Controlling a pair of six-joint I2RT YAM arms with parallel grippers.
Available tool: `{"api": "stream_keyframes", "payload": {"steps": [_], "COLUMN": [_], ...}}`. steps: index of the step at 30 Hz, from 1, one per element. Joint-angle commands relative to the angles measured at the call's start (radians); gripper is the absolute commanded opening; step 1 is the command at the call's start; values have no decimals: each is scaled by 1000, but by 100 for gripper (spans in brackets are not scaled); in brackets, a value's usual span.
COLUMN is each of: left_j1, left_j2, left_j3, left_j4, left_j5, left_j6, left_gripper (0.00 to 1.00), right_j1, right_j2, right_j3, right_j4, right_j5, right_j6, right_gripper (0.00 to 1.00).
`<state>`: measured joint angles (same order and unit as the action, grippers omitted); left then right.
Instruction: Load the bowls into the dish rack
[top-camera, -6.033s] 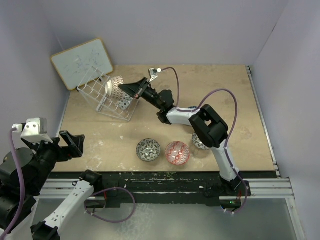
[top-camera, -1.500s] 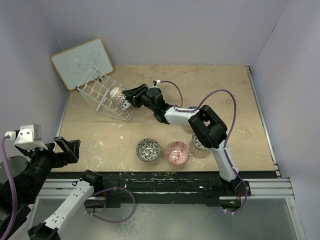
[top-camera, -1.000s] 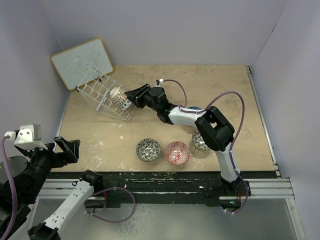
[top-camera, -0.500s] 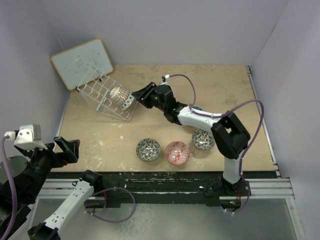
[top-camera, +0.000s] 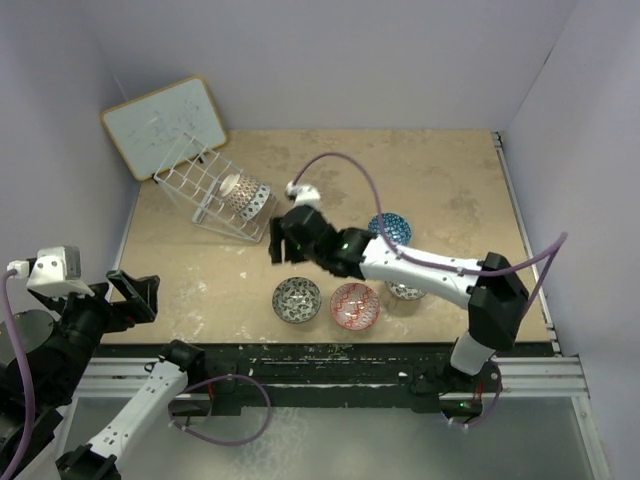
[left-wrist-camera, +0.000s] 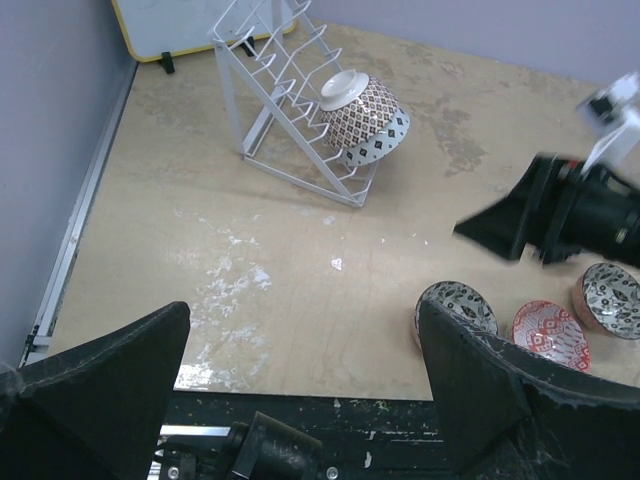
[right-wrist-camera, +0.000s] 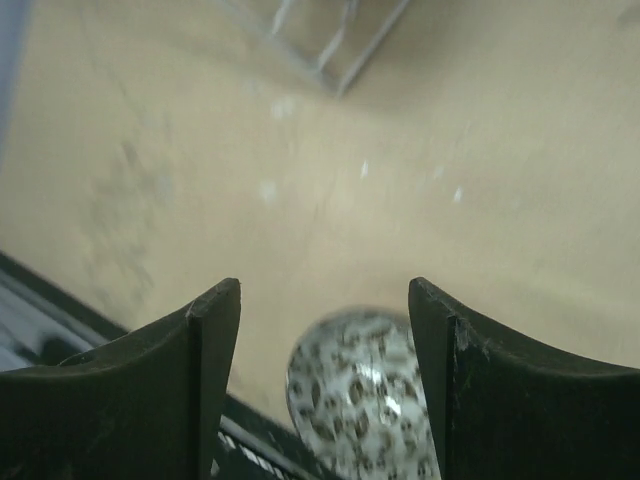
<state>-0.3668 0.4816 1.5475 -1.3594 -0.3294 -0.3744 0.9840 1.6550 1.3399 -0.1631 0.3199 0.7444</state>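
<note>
White wire dish rack (top-camera: 196, 183) holds two nested bowls (top-camera: 246, 195) tipped on their sides. Right hand (right-wrist-camera: 322, 292) hangs spread and empty near a grey bowl (top-camera: 297, 299) on the tabletop (top-camera: 200, 270); a red bowl (top-camera: 354, 305) and a blue bowl (top-camera: 388, 228) sit close by. Left hand (left-wrist-camera: 302, 310) is spread, empty.

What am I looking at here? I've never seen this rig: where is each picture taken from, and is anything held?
Two robot arms are bolted at the near edge of a table, each ending in a two-finger gripper. One picture looks down from above and behind them. The other two come from wrist cameras, so the dark shapes at the bottom are that arm's own fingers. The left gripper and the right gripper are both open and hold nothing. Two stacked bowls lean in the wire dish rack. On the table sit a black-and-white bowl, a red bowl, a grey bowl and a blue bowl. A whiteboard stands at the back left.
</note>
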Motion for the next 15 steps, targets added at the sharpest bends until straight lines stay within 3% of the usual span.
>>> {"api": "stream_keyframes", "payload": {"steps": [1,7,15], "left_j1": [4,4,4], "left_j2": [19,9,-11], "left_j3": [8,5,2], "left_j4": [45,26,10], "left_j5": [-14,-15,-20], "left_j6": [0,-14,-30], "left_gripper": [99,99,99], "right_j1": [175,274,324], "right_j2": [23,62,197], "right_j3": [33,15,94], "right_j4": [-252,-225,-307], "right_j5": [108,5,75], "right_j6": [-141,-211,-179], "right_gripper": [70,65,62]}}
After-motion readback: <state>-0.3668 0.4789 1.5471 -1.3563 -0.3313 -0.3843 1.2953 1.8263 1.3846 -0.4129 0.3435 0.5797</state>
